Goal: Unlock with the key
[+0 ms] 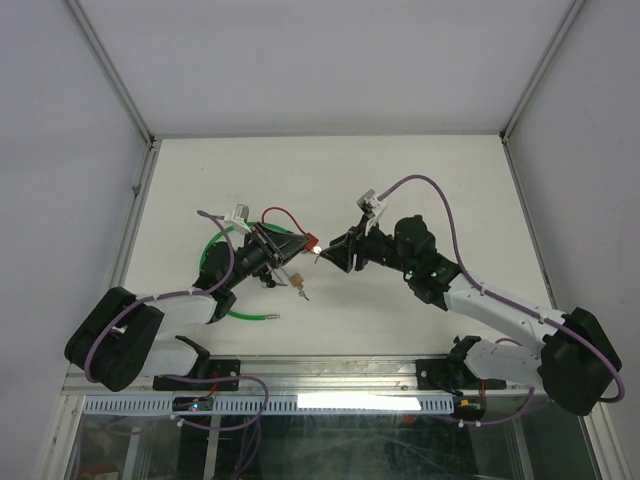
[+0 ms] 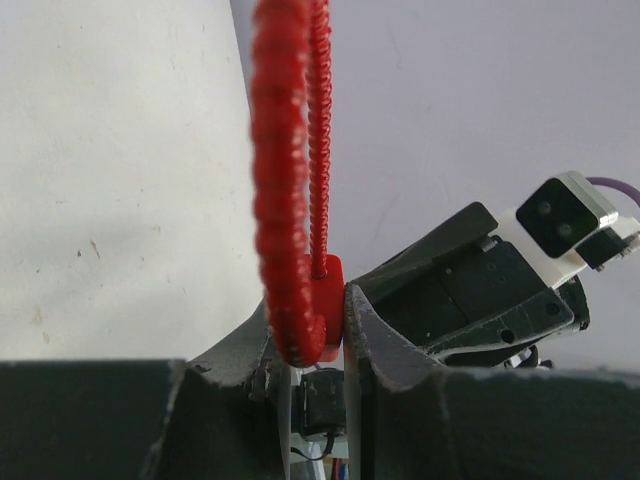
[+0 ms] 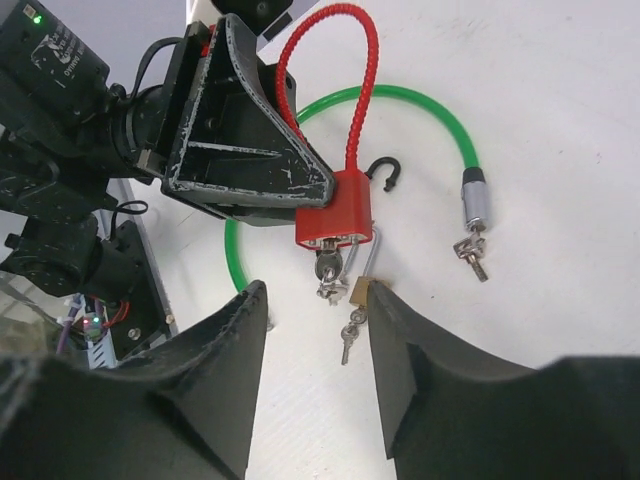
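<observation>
A red padlock (image 3: pixel 335 210) with a red cable shackle (image 3: pixel 355 60) hangs above the table, and my left gripper (image 1: pixel 300 243) is shut on its body. In the left wrist view the red padlock (image 2: pixel 327 305) sits pinched between the fingers of the left gripper (image 2: pixel 320 330). A silver key (image 3: pixel 328 266) sticks out of the keyhole on its underside. My right gripper (image 3: pixel 317 292) faces the key from the side, open, its jaws apart on either side and touching nothing. From above, the right gripper (image 1: pixel 325 254) is close to the red padlock (image 1: pixel 311 240).
A small brass padlock (image 3: pixel 360 290) with a key (image 3: pixel 347 340) lies on the table under the red one. A green cable lock (image 3: pixel 420 100) with a metal end (image 3: pixel 474 195) and keys curves around behind. A black hook (image 3: pixel 385 172) lies nearby.
</observation>
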Motion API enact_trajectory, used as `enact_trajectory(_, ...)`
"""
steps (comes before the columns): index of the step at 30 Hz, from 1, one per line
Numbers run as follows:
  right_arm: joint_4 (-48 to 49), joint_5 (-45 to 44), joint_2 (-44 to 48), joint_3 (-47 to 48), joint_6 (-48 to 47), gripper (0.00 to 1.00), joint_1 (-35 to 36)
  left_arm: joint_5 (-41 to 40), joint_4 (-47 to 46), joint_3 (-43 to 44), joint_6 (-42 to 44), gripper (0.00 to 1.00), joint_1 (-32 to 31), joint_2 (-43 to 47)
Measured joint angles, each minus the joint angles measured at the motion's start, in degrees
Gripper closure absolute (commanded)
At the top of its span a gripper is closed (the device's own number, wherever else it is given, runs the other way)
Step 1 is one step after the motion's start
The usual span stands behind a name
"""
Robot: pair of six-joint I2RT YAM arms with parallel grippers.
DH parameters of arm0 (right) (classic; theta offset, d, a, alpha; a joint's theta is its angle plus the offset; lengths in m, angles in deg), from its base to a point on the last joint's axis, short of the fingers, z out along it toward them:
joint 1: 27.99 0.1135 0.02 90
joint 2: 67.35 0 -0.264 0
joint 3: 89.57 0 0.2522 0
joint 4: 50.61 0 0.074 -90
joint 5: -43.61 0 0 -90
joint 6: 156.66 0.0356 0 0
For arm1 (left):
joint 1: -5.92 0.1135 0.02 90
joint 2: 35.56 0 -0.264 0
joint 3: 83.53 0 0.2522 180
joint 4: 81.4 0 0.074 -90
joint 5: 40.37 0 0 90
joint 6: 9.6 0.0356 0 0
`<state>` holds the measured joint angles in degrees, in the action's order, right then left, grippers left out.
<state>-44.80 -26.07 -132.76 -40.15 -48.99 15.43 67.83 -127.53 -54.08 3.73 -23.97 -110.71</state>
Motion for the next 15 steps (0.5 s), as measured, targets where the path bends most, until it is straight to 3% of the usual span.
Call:
enact_trajectory(6,-2.1,-2.6,3.1,0.0,2.6,0.55,0.3,-0.3,7.7,1.1,-0.3,1.00,0.0,4.7)
enact_trajectory(15,4.5,-7.4,3.1,-4.0,29.9,0.62,0.6,-0.4,9.1,1.2,-4.2,1.00,0.0,6.3)
